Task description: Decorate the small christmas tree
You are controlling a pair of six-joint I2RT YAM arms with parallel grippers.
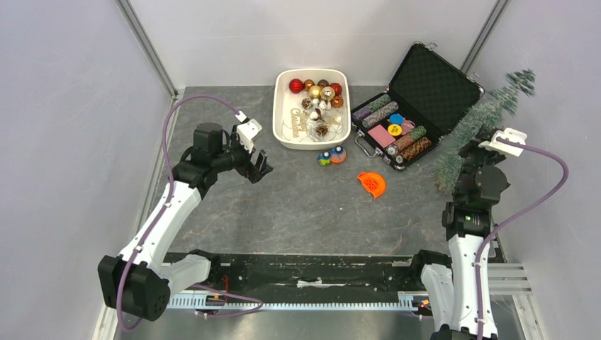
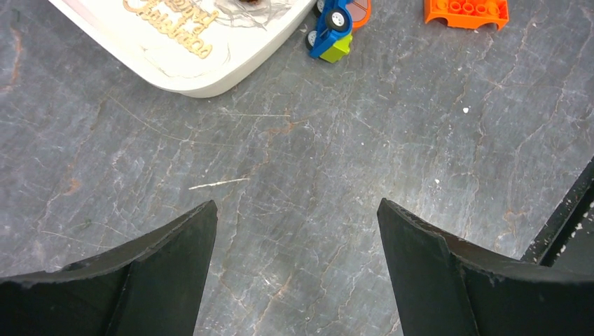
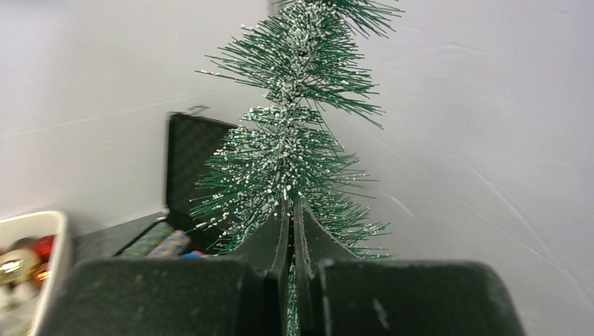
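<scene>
Above the grey table [image 1: 283, 212], my right gripper [image 3: 293, 213] clenches the slim, frosted green bristly christmas tree [image 3: 294, 140], tilted. My left gripper [image 2: 295, 206] hangs released, jaws wide.

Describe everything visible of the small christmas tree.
The small christmas tree is a slim cone of dark green bristles dusted white. The right gripper is shut on its middle part, fingers pinching through the branches. It leans, tip pointing far-right, beside the open case. Its base cannot be made out.
</scene>
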